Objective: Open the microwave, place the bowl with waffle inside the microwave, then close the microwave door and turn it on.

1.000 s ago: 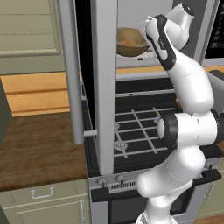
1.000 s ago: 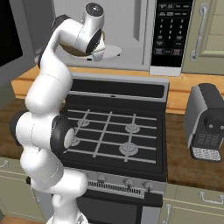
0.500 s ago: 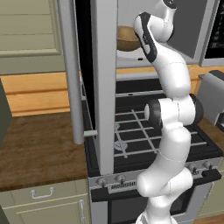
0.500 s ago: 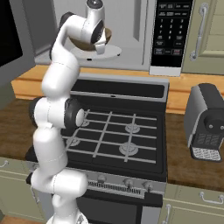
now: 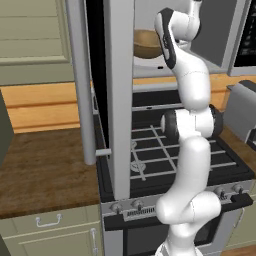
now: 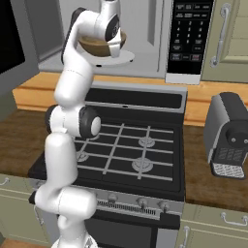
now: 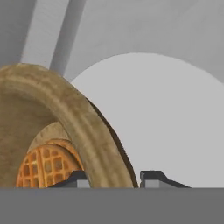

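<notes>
Since half a second ago the arm has straightened further upward and carried the bowl deeper toward the open microwave.

Left base view: the white arm rises from the lower right, stacked almost vertically over the stove, its upper link bending back toward the cavity. The bowl hangs just left of the wrist, at the mouth of the light grey interior. The microwave door stands swung wide open toward the camera, its long bar handle at the left. The gripper itself is hidden behind the wrist in this view.

Right base view: the arm climbs from the lower left, elbow over the stove's left edge, forearm reaching up to the cavity. The bowl sits tight against the hand, just above the near edge of the white turntable; whether it touches the turntable cannot be told. The dark button panel stands to the right, and a coffee machine rests on the counter near the stove's right edge.

Hand view: the gripper is clamped on the bowl's rim, one dark fingertip inside the bowl and the other outside, the tan wall between them. The waffle lies inside the bowl, at the lower left, beside the inner fingertip. The turntable spreads pale beyond the rim, with grey interior walls behind.
</notes>
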